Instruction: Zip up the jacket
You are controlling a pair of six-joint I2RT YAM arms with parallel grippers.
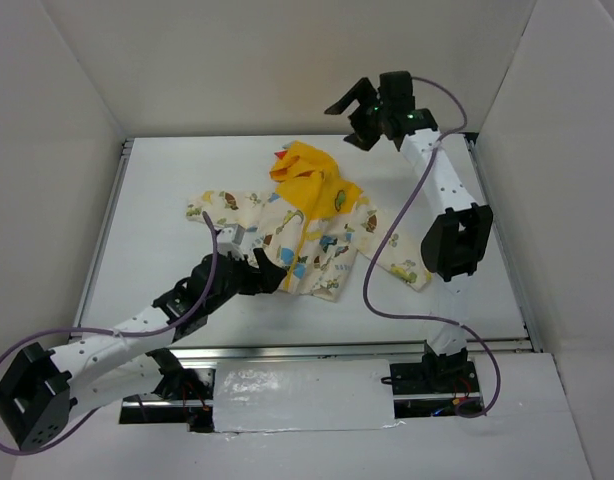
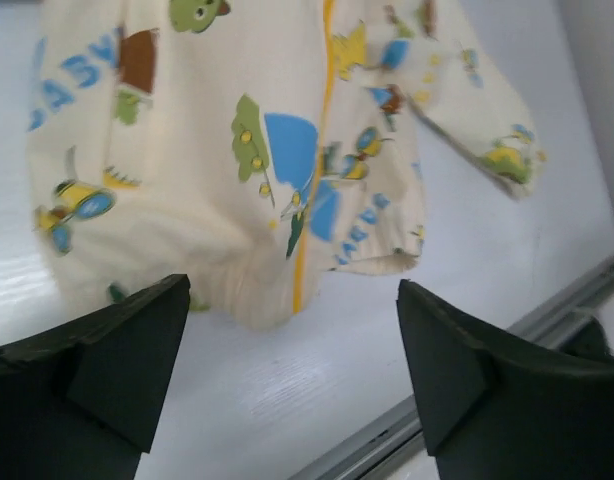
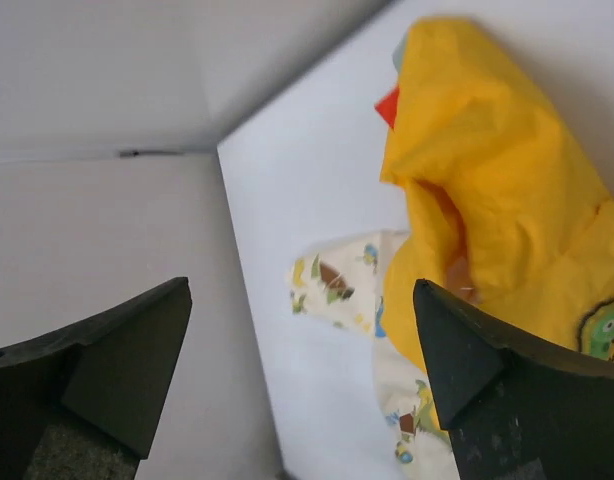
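Note:
The cream jacket (image 1: 317, 235) with cartoon animal prints lies flat in the middle of the white table, its yellow hood (image 1: 309, 172) towards the back. My left gripper (image 1: 270, 270) is open and empty, raised by the jacket's near hem. In the left wrist view the hem (image 2: 257, 290) and the yellow zip line (image 2: 315, 150) lie just beyond my open gripper (image 2: 297, 370). My right gripper (image 1: 347, 122) is open and empty, raised behind the hood. Its wrist view shows the gripper (image 3: 302, 370) open, with the hood (image 3: 487, 180) and a sleeve (image 3: 332, 285) below.
A metal rail (image 1: 337, 350) runs along the table's near edge and also shows in the left wrist view (image 2: 367, 440). White walls (image 1: 67, 130) enclose the table on the left, back and right. Purple cables (image 1: 382, 250) hang along both arms.

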